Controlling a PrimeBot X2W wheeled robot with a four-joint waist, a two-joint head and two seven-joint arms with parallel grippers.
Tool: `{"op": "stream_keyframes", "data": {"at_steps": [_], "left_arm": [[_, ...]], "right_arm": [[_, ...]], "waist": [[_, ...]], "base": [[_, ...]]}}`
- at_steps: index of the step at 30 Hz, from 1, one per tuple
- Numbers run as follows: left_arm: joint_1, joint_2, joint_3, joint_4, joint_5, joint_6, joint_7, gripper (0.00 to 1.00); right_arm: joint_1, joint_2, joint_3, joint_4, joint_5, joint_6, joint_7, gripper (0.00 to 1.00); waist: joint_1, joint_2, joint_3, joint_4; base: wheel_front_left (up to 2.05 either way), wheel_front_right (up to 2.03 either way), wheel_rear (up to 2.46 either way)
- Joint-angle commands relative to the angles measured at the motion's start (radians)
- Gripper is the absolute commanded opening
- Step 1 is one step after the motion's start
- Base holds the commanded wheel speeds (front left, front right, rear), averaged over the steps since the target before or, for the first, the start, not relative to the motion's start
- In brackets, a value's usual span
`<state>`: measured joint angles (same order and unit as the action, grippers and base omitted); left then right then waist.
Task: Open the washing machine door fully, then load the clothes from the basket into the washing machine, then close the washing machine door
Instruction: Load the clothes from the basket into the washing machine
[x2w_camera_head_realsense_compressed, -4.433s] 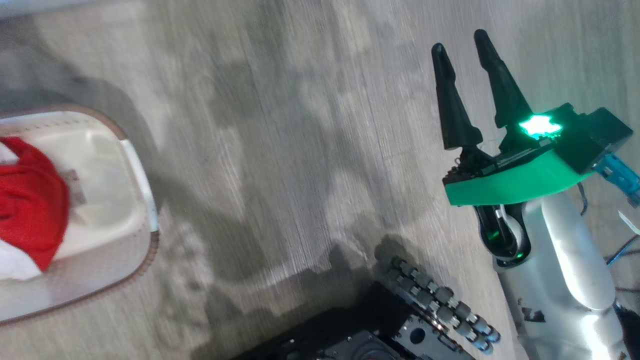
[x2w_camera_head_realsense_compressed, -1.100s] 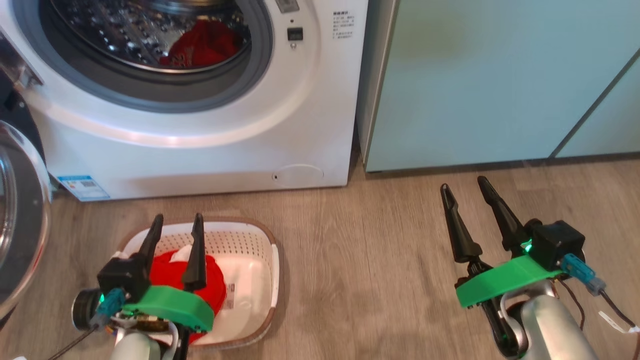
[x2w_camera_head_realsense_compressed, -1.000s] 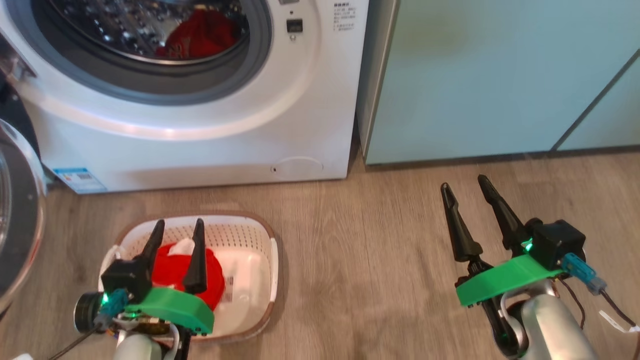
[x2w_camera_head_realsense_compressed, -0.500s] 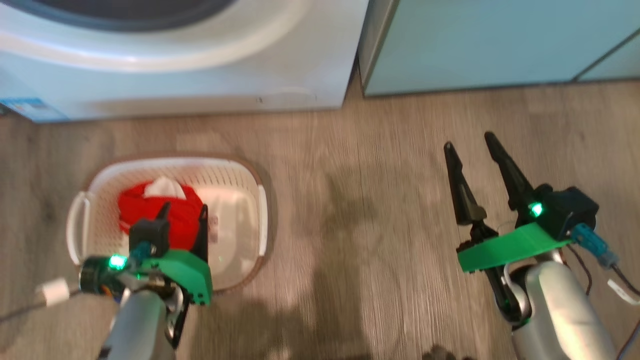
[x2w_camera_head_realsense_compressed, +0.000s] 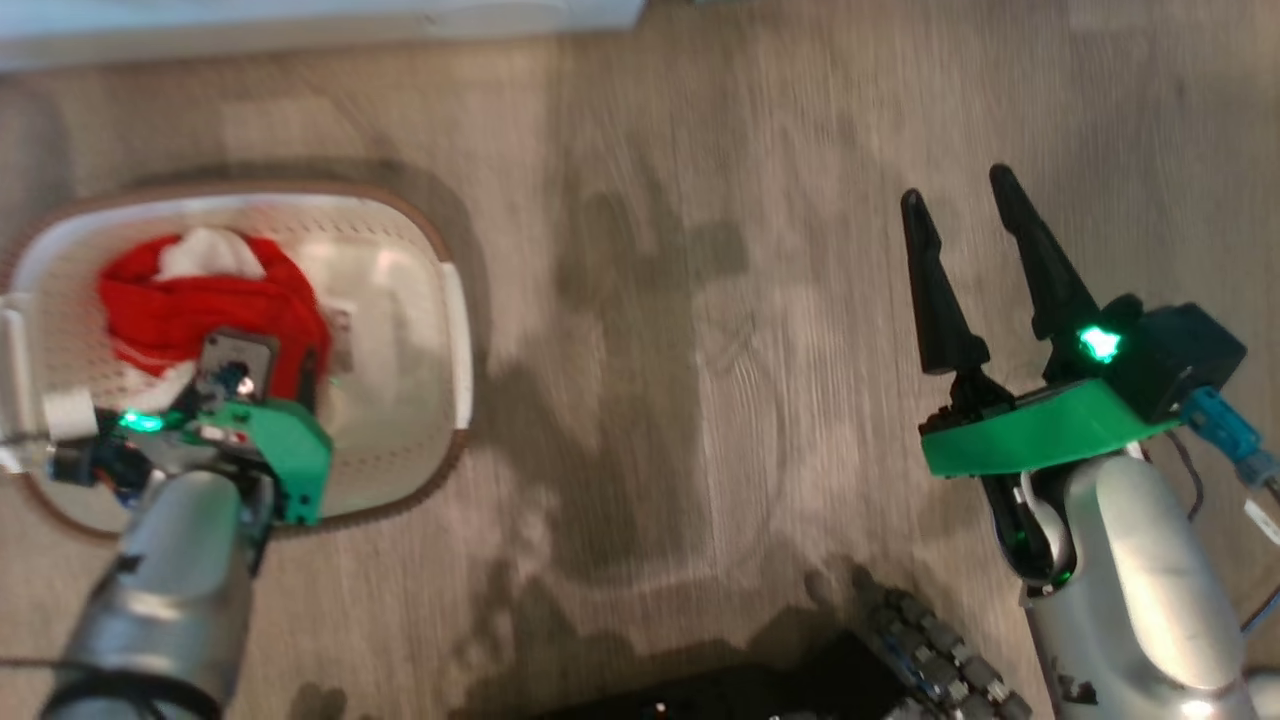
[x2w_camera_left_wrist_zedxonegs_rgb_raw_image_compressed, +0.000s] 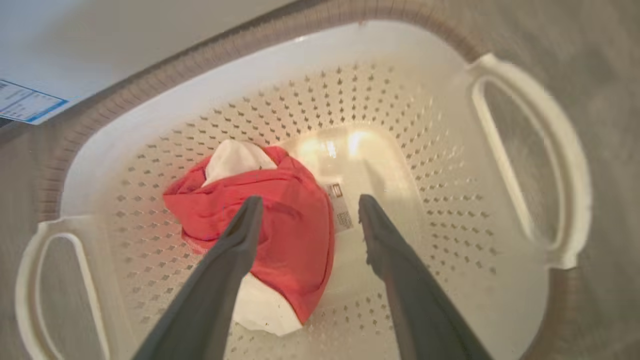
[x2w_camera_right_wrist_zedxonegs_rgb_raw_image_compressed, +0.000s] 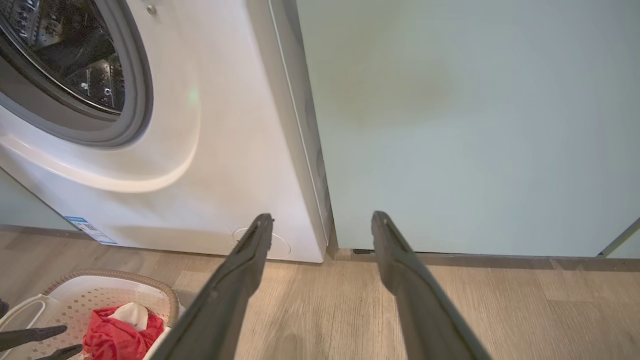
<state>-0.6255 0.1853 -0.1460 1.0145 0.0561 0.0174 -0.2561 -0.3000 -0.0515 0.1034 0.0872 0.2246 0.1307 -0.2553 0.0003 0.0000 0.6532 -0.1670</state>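
**Head view.** The basket sits on the floor, just in front of the machine. The machine's white bottom edge shows at the top. The clothes lie in a red heap in the left part of the basket. The left gripper points down into the basket, right over the heap. I think it is there to grab the heap. The right gripper hangs over bare floor, well apart from the basket. Its two fingers are spread wide and hold nothing. It looks parked there so the left arm has room.

**Left wrist view.** The left gripper's fingers are spread wide too, with nothing held. One tip is over the red heap. The other is over the bare bottom, next to the label. A white cloth pokes out at the far side of the heap. I cannot tell if the tips touch the clothes. Most of the heap lies to one side of the gap, so the gripper may pinch only an edge if it shuts here.

**Right wrist view.** The machine's round mouth is open and the shiny drum shows inside. A pale cabinet stands right beside the machine. The basket sits low on the left, near the machine, so the carry should be short. The red heap is not yet loaded.
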Motion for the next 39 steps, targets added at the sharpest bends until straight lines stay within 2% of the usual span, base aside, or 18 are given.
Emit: {"op": "stream_keyframes", "data": {"at_steps": [1,7,17,20,27,39], "left_arm": [[-0.03,0.046,0.013,0.034,0.011,0.001,0.007,1.0],[-0.148,0.107,-0.015,0.199,0.039,0.006,0.071,1.0],[-0.224,0.212,-0.046,0.261,0.065,0.037,0.158,1.0],[-0.235,0.221,-0.064,0.267,0.077,0.039,0.194,1.0],[-0.264,0.254,-0.107,0.273,0.111,0.074,0.272,1.0],[-0.297,0.265,-0.115,0.276,0.089,0.079,0.314,1.0]], "right_arm": [[0.003,0.001,0.022,-0.038,0.012,0.0,-0.006,1.0],[-0.018,0.001,0.04,-0.054,0.044,0.0,-0.006,1.0],[-0.046,0.001,0.069,-0.07,0.107,0.0,-0.006,1.0],[-0.044,0.001,0.069,-0.073,0.118,0.0,-0.006,1.0],[-0.033,0.001,0.068,-0.083,0.123,0.0,-0.006,1.0],[-0.02,0.001,0.073,-0.102,0.11,0.0,-0.006,1.0]], "waist": [[-0.0003,0.0,0.066,-0.039],[-0.0003,0.0,0.147,-0.084],[-0.0003,0.0,0.243,-0.161],[-0.0003,0.0,0.256,-0.166],[-0.0003,0.0,0.291,-0.17],[-0.0003,0.0,0.338,-0.16]], "base": [[0.0,0.0,0.0],[0.0,0.0,0.0],[0.0,0.0,0.0],[0.0,0.0,0.0],[0.0,0.0,0.0],[0.0,0.0,0.0]]}}
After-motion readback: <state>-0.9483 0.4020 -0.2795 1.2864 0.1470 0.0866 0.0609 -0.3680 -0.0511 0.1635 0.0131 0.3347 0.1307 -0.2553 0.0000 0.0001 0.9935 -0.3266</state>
